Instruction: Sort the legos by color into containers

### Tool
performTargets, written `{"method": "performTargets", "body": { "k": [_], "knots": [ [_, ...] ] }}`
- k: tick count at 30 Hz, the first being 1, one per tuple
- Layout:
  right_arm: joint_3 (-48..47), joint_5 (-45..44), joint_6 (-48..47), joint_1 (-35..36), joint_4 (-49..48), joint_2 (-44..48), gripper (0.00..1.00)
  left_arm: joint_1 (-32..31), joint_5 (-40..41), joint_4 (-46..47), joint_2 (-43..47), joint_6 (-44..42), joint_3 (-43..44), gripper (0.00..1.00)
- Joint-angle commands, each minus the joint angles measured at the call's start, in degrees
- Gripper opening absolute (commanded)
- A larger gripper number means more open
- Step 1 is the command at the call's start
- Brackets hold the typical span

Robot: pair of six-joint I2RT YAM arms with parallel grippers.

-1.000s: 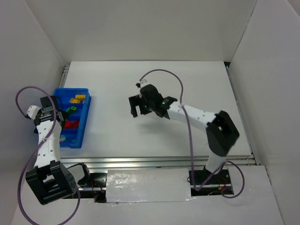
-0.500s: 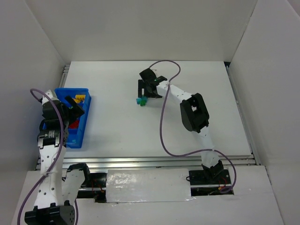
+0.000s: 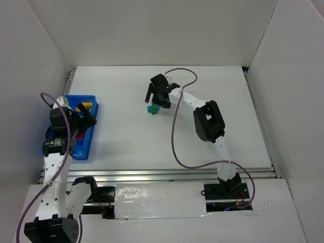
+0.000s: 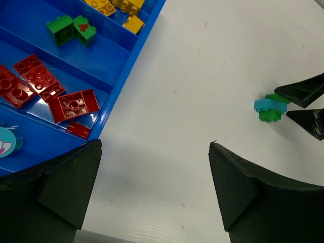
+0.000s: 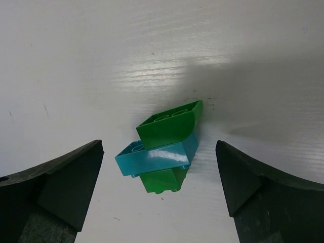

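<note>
right claw (image 3: 157, 96) hangs wide over a teal brick (image 5: 154, 158) stuck between green bricks (image 5: 167, 124); grabbed together, mixed colours could land in one tray (image 4: 109, 58) compartment.

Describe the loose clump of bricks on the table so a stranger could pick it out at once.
Start at the white table, away from the blue tray on its left edge. Near the middle, under the open right gripper, lies a teal brick stuck between two green ones; it is the only lego outside the tray.
</note>
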State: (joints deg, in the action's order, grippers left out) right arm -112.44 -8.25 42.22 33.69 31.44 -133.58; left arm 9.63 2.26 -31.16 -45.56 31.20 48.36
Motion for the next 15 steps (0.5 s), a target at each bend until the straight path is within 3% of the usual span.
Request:
{"method": "performTargets", "body": {
  "k": [1, 6, 7, 9, 10, 15],
  "knots": [
    [-2.3, -1.8, 1.6, 0.8, 0.8, -0.7, 0.99, -0.2, -1.7, 2.9, 0.2, -1.9, 0.0, 0.99],
    [-9.2, -3.2, 1.3, 0.7, 7.7, -5.6, 0.92, -0.2, -1.7, 2.9, 0.2, -2.0, 0.1, 0.99],
    [-9.8, -2.5, 0.8, 0.8, 9.0, -6.3, 0.81, -0.3, -1.7, 3.0, 0.3, -1.9, 0.0, 0.99],
    [-10.1, -2.3, 0.1, 0.7, 9.4, -6.9, 0.72, -0.2, -1.7, 3.0, 0.5, -2.0, 0.1, 1.0],
    [-9.6, -1.9, -0.2, 0.7, 8.9, -6.8, 0.63, -0.2, -1.7, 3.0, 0.4, -2.0, 0.0, 1.0],
    [-8.6, 0.8, -2.8, 0.7, 9.4, -6.3, 0.41, -0.3, -2.7, 3.2, -0.1, -2.1, 0.0, 0.99]
  ]
}}
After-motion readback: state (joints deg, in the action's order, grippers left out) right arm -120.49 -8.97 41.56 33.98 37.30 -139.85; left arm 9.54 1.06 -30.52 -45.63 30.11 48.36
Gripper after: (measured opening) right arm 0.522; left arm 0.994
